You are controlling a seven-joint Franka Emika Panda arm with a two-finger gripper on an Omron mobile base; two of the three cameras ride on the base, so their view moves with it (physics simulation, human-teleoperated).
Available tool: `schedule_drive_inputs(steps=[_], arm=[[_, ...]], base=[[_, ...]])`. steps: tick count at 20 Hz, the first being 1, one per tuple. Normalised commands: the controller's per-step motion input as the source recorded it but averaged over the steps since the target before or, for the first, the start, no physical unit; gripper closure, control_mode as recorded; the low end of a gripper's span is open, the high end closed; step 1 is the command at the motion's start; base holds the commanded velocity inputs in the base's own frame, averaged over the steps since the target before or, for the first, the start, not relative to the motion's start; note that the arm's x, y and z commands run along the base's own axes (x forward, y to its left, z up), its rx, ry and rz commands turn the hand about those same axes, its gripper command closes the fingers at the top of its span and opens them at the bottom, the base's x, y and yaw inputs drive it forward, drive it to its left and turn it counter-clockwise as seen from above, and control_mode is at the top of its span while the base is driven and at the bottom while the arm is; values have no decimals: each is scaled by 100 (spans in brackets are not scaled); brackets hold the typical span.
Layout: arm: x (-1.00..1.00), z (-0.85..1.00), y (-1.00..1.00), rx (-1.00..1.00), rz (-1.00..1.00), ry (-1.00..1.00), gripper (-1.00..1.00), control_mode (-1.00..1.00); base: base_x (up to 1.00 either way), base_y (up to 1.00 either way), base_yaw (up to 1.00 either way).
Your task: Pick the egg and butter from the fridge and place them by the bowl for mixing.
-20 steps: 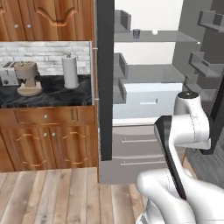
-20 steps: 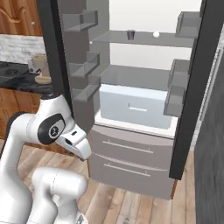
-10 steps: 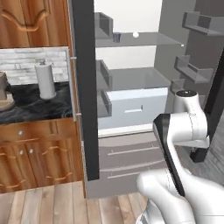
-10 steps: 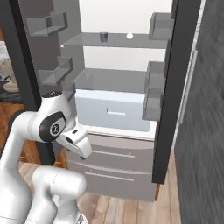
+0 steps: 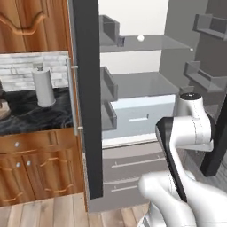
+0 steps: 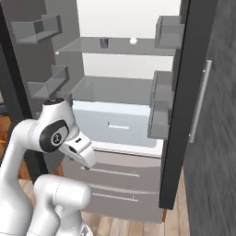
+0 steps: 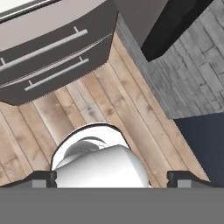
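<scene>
The fridge (image 5: 146, 82) stands open in front of me, its dark grey door (image 5: 85, 97) swung out to the left. The egg (image 5: 141, 38) is a tiny white ball on the upper glass shelf, and it lies there as well in the right base view (image 6: 133, 41), right of the small dark butter (image 6: 103, 43). The bowl is out of view. My gripper (image 7: 113, 180) is open and empty, its fingertips (image 7: 43, 178) far apart; it points down at the wooden floor (image 7: 131, 109) in front of the fridge drawers (image 7: 48, 48).
A second dark door with a silver bar handle (image 6: 200, 101) stands out at the right. Door bins (image 6: 162, 115) line both doors. Left of the fridge, a black counter (image 5: 31, 113) with a paper towel roll (image 5: 43, 86) tops wooden cabinets (image 5: 35, 168).
The base has driven to the right and closer to the fridge, so the whole scene has slid left and grown. My arm stays folded, gripper still open.
</scene>
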Motion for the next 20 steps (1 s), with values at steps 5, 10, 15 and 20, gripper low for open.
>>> schedule_drive_inputs(steps=[5, 10, 15, 20], arm=[[0, 0, 0, 0, 0, 0, -100, 100], [0, 0, 0, 0, 0, 0, -100, 100], [0, 0, 0, 0, 0, 0, -100, 100], [0, 0, 0, 0, 0, 0, -100, 100]], base=[[80, -7, 0], [80, -28, 1], [38, -49, 6], [1, -3, 1]])
